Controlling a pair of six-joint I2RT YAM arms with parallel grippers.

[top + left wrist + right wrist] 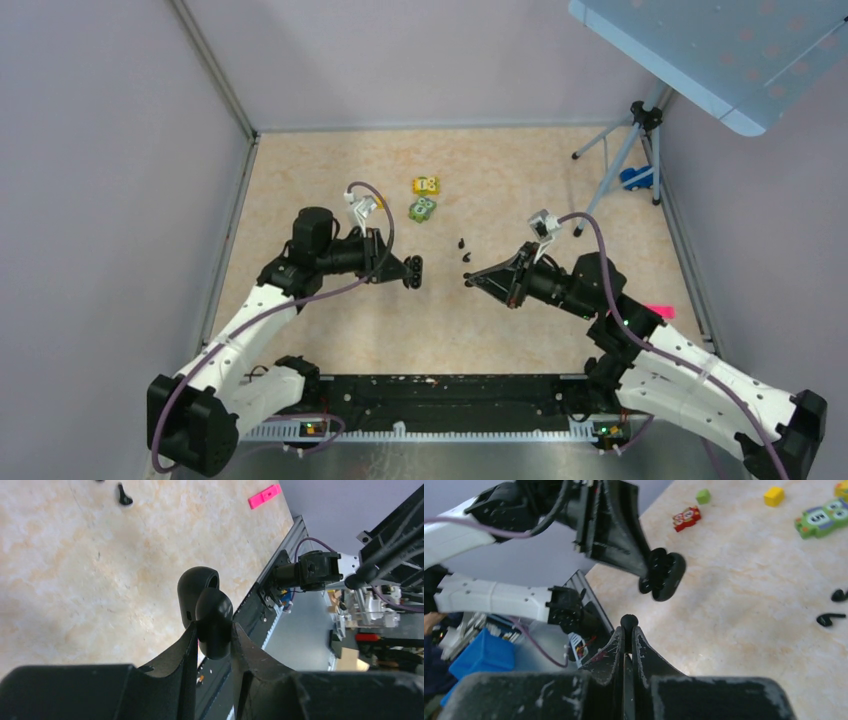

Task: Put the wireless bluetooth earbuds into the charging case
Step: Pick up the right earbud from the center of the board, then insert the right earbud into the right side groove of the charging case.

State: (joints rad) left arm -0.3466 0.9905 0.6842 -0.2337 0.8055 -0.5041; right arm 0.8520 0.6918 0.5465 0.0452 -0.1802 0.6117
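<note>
My left gripper (408, 271) is shut on the black charging case (210, 605), which it holds above the table with the lid swung open. In the right wrist view the case (666, 572) hangs just beyond my right gripper (628, 630). That gripper is shut, and a tiny black earbud (628, 620) is pinched at its tips. From above, the right gripper (470, 279) sits a short gap to the right of the case, tips pointing at it. Two more small black earbuds (466, 258) (461, 243) lie on the table just behind that gap.
A yellow block (426, 185) and a green block (422, 208) lie behind the left gripper. A red toy (686, 518) lies farther off. A pink piece (657, 311) sits near the right wall, and a tripod (625, 140) stands at the back right. Walls close in three sides.
</note>
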